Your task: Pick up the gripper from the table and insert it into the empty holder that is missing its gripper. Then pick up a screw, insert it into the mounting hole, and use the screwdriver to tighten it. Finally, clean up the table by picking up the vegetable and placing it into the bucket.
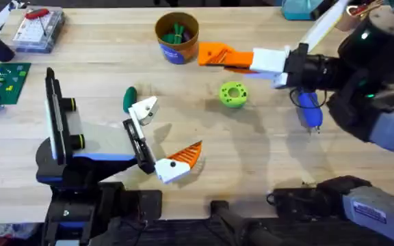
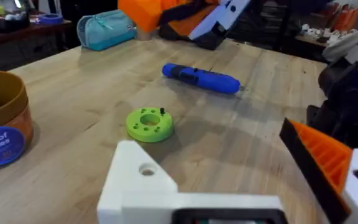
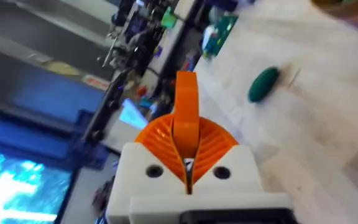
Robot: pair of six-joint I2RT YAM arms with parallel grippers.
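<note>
Orange ribbing marks the pads of the right gripper (image 1: 241, 60), which we see closed on a loose orange fingertip, carried above the table (image 1: 265, 157) just beside the bucket (image 1: 176, 37), orange tip pointing away from the wrist. We find the holder (image 1: 144, 109) bare at the far end of the stand's black bar (image 1: 137, 145), with the fixed orange finger (image 1: 182, 160) at the near end. The screwdriver (image 1: 308, 109) lies on the wood under the right arm, near a green disc (image 1: 233, 94). The vegetable (image 1: 129, 98) lies just beside the holder.
</note>
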